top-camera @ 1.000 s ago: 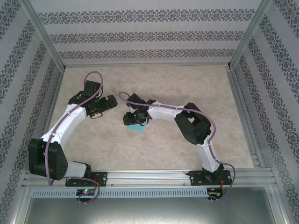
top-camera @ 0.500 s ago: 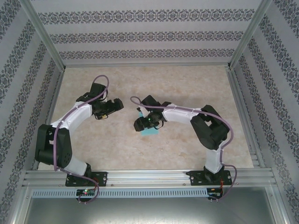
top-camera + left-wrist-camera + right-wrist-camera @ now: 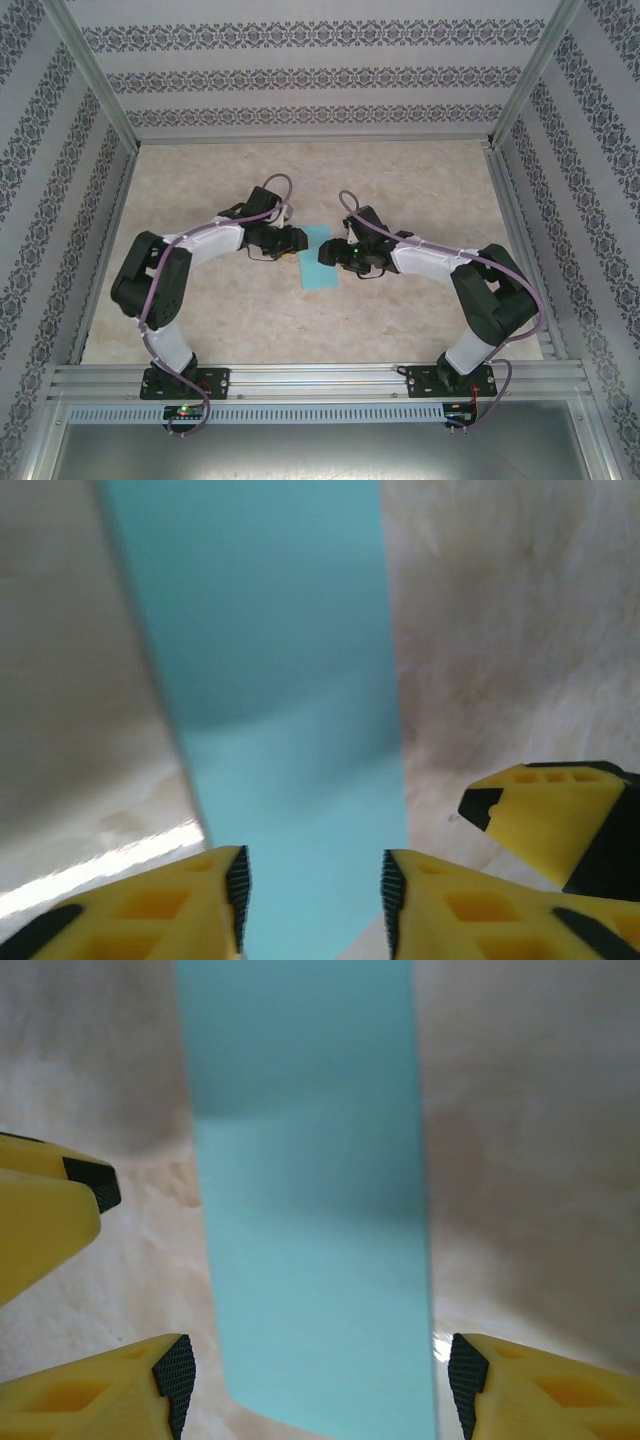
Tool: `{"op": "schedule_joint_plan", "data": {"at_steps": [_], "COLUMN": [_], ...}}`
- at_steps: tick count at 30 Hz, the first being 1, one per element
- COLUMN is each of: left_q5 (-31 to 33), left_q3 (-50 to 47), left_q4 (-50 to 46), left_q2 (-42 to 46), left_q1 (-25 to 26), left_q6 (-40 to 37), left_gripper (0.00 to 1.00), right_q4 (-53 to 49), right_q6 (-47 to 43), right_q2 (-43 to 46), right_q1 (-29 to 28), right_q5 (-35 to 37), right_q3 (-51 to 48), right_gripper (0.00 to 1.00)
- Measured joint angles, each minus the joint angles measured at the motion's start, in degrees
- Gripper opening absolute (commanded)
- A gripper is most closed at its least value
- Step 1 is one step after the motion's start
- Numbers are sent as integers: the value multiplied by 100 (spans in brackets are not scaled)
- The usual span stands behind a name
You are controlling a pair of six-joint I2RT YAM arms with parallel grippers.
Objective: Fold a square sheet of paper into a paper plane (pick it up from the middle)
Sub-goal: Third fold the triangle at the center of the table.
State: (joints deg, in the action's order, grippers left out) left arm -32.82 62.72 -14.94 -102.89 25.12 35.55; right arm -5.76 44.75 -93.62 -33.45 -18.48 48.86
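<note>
**Top view, near edge to far.** At the near edge you had the aluminium rail (image 3: 320, 378) carrying both bases. From it your left arm (image 3: 200, 240) and right arm (image 3: 430, 260) were bent inward, their tips nose to nose at the middle of the surface (image 3: 400, 180). Between those tips lay the sheet of paper (image 3: 318, 272), folded to a long turquoise strip. One end pointed toward you and the other toward the patterned back wall (image 3: 320, 75).

**Left wrist view.** The left jaws stood narrow across the strip, with their ribbed pads (image 3: 238, 900) at its two long edges. You could not tell whether they pinched the paper or only flanked it. A yellow fingertip (image 3: 540, 815) of the right arm showed just beside the strip.

**Right wrist view.** The right jaws stood wide and straddled the strip's width. Bare surface showed between one pad (image 3: 175, 1380) and the nearer paper edge, while the other pad sat close to the opposite edge. These jaws held nothing.
</note>
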Motion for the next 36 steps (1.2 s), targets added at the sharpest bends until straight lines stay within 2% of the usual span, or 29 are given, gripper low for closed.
{"op": "schedule_joint_plan", "data": {"at_steps": [4,10,25,33,36], "left_q5": [-85,9,221,221,221], "left_q3": [354,492,503,492,492], "left_q4": [-2,-129,-260,-254,-254], "left_q2": [-459,-737,-935,-935,-935], "left_q1": [190,216,216,214,214], "left_q6": [-44,-103,-101,-98,-98], "left_gripper": [21,13,7,7,6], "right_q4": [103,306,225,-57,-133], "right_q6": [256,496,592,400,337], "right_q2": [109,125,118,-85,-144], "right_q1": [35,35,37,35,35], "right_q5": [57,109,-20,-234,-295], "right_q3": [-251,-293,-291,-273,-238], "right_gripper": [70,68,61,48,46]}}
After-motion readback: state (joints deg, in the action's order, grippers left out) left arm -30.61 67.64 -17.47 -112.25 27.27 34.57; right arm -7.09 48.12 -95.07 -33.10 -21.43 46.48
